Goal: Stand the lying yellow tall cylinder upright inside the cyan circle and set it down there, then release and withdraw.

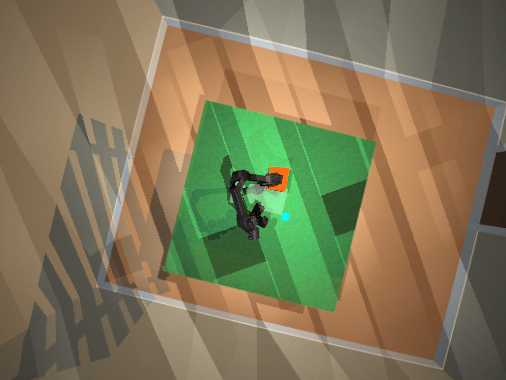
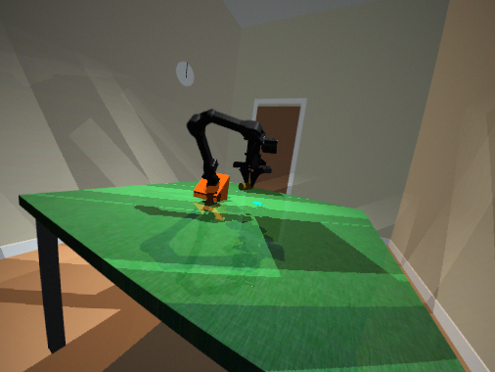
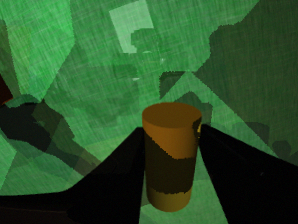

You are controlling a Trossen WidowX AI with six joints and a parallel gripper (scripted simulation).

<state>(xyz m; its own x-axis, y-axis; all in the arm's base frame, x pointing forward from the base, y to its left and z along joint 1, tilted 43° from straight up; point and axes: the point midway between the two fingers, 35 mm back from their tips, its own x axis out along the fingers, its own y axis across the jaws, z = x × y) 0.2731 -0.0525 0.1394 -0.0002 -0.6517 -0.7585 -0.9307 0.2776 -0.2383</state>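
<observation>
The yellow tall cylinder [image 2: 243, 186] [image 3: 171, 145] is held between the two black fingers, clear of the green table. Its long axis looks roughly upright, with one round end facing the wrist camera. My gripper [image 2: 248, 184] [image 3: 170, 132] points down and is shut on the cylinder; in the top view the hand hides the fingertips and the cylinder. The cyan circle [image 1: 285, 216] [image 2: 257, 203] lies flat on the table, to the right of the hand in the top and exterior views. It is not visible in the wrist view.
The arm's orange base block [image 1: 285, 172] [image 2: 222, 190] stands on the green table [image 1: 310, 280] [image 2: 313, 289]. Shadows of the arm and lighter patches cross the table top. An orange-yellow patch [image 2: 211, 211] shows near the base in the exterior view.
</observation>
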